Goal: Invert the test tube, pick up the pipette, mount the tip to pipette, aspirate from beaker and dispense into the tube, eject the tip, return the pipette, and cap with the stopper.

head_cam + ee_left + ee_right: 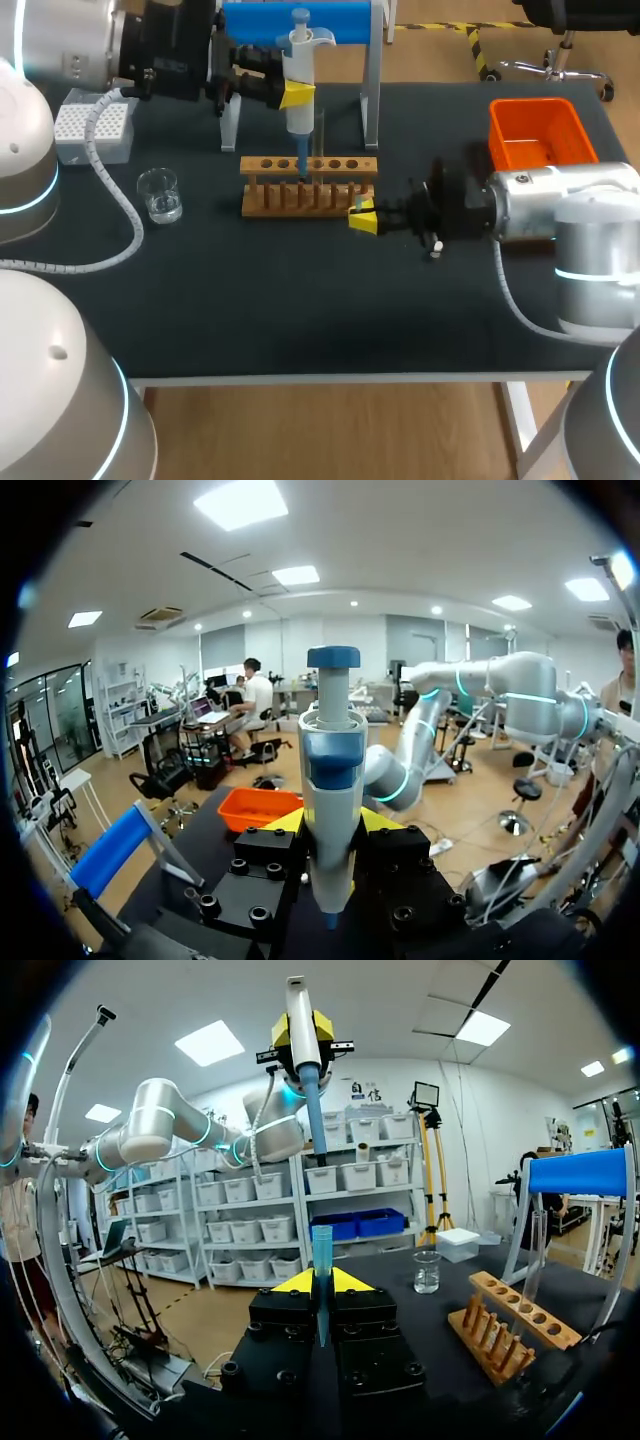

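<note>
The tip box (92, 128) stands near the far left corner of the bench (300, 320), and the beaker (160, 195) is a little nearer. The left claw (297, 95) is closed on the upright pipette (298, 55), above the wooden rack (308, 185) that holds the test tube (535, 1260). At the rack's right end, the right claw (362, 220) grips a blue tip (322, 1260). An orange bin (535, 130) sits at the far right.

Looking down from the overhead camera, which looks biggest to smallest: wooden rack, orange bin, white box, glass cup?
1. Wooden rack and orange bin: look alike, too close to rank.
2. White box.
3. Glass cup, smallest.
</note>
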{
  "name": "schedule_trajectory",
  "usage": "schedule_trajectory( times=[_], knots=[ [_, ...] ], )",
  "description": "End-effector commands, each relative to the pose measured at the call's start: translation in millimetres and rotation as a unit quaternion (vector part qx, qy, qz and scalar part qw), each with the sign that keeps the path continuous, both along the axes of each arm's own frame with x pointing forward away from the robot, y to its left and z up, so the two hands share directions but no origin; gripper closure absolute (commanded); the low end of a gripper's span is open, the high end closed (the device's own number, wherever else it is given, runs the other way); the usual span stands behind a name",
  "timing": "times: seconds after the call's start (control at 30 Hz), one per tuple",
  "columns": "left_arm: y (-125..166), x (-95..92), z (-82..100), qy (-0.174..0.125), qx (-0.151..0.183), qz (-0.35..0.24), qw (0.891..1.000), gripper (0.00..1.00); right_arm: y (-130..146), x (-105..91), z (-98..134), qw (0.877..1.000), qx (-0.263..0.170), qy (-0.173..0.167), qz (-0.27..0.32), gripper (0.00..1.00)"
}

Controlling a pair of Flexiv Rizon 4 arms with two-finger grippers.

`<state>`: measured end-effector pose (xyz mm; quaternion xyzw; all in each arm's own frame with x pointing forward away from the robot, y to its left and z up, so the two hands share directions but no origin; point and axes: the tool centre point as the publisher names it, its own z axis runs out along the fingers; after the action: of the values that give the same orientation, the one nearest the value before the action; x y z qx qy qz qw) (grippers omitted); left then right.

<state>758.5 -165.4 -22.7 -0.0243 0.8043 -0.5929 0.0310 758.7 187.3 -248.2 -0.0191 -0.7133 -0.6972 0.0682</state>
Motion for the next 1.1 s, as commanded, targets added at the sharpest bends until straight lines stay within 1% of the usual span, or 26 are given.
schedule_trajectory(
  times=[0.03,0.2,0.33,0.4,0.73,1.1],
  knots=[
    [1,1.0,1.1,0.001,0.001,-0.002,1.0,1.0,7,1.4,2,1.0,-0.003,0.004,-0.004,1.0],
    [1,1.0,1.1,0.001,0.001,-0.002,1.0,1.0,18,3.2,6,1.0,-0.007,0.006,-0.011,1.0],
    [1,1.0,1.1,0.001,0.001,-0.002,1.0,1.0,26,5.0,8,1.0,-0.009,-0.003,-0.015,1.0],
    [1,1.0,1.1,0.001,0.001,-0.002,1.0,1.0,30,6.2,8,0.999,-0.022,-0.018,-0.016,1.0],
    [1,1.0,1.1,0.001,0.001,-0.002,1.0,1.0,48,12.9,13,0.999,-0.015,-0.031,-0.016,1.0],
    [1,1.0,1.1,0.001,0.001,-0.002,1.0,1.0,61,18.2,13,0.999,-0.011,-0.035,-0.012,1.0]
  ],
)
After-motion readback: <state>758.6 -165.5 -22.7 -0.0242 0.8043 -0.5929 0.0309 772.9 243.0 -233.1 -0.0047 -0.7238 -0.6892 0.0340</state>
